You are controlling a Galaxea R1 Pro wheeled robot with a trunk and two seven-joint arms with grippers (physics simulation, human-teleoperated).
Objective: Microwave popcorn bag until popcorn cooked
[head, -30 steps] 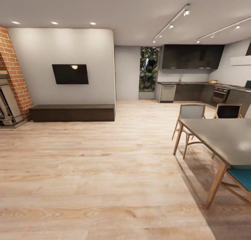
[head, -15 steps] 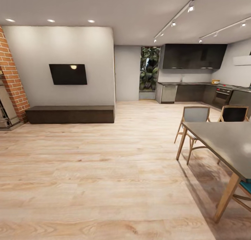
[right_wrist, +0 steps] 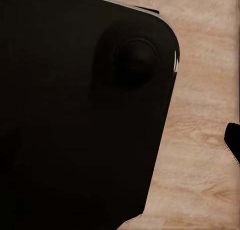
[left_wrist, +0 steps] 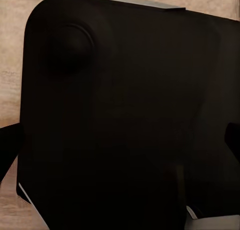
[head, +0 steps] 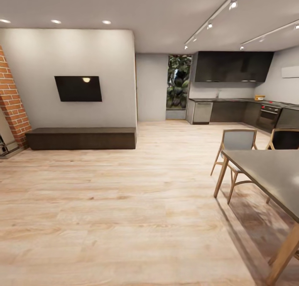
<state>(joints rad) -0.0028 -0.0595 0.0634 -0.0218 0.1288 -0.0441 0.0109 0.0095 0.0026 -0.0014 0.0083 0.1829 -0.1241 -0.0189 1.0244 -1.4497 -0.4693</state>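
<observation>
Open-plan room: wooden floor (head: 124,203), dining desk (head: 270,169) near right, kitchen countertop (head: 224,99) far right; tool states cannot be told.

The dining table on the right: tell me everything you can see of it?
The table has a flat, dark grey top on slanted light wooden legs and stands on the pale wood floor at the head view's right, partly cut off by the picture's edge. Nothing I can make out lies on the visible part. Two chairs are drawn up at its far end.
</observation>
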